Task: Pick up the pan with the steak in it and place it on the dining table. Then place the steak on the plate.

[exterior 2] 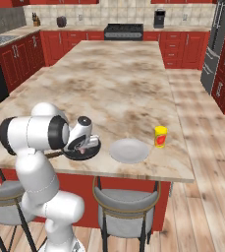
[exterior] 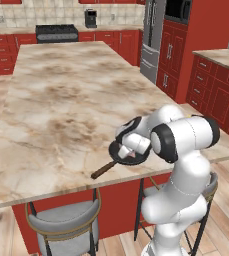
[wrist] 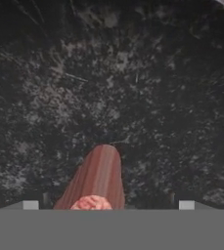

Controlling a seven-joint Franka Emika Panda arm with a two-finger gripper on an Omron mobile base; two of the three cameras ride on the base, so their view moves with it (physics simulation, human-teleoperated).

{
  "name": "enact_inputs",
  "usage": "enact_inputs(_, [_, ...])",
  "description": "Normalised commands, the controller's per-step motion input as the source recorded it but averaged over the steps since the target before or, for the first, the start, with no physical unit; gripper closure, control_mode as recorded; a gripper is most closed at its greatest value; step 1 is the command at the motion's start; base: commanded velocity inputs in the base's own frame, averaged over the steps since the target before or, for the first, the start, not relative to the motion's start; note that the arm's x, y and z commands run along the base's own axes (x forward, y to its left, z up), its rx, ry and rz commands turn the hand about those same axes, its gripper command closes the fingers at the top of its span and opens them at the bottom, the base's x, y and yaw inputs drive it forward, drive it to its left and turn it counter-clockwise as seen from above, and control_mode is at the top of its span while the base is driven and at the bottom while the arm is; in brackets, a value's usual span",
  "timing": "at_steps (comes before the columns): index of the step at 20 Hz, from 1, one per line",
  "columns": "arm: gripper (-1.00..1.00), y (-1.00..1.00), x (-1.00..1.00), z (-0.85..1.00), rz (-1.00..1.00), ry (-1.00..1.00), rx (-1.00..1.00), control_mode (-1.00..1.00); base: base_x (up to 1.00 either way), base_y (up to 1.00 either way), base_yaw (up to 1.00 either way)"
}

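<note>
Gripper [wrist: 105, 204] fingers [wrist: 31, 205] spread wide, straddling the steak [wrist: 96, 178], contact unclear. Steak: pinkish-red slab in the black pan [exterior 2: 82, 151]. Pan on the table [exterior 2: 114, 83], plate [exterior 2: 128, 150] at its 3 o'clock.

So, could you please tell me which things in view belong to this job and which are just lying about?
Part of the job:
- pan
- steak inside it
- plate, white, beside the pan
- dining table
- gripper, down over the pan

Just lying about:
- yellow container, past the plate
- stools under the table edge
</note>
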Motion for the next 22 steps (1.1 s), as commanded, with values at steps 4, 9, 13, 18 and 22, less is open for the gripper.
enact_inputs(4, [1.00,0.15,0.01,0.10,-0.07,0.00,0.05,-1.00,0.00,0.00,0.00])
enact_inputs(9, [1.00,0.15,-0.04,0.47,-0.17,0.00,0.08,-1.00,0.00,0.00,0.00])
enact_inputs(13, [1.00,0.08,-0.26,0.74,-0.20,0.00,0.08,-1.00,0.00,0.00,0.00])
enact_inputs(18, [1.00,0.03,-0.15,0.90,-0.24,0.05,0.06,-1.00,0.00,0.00,0.00])
enact_inputs(22, [1.00,0.14,0.01,0.97,-0.28,0.09,0.03,-1.00,0.00,0.00,0.00])
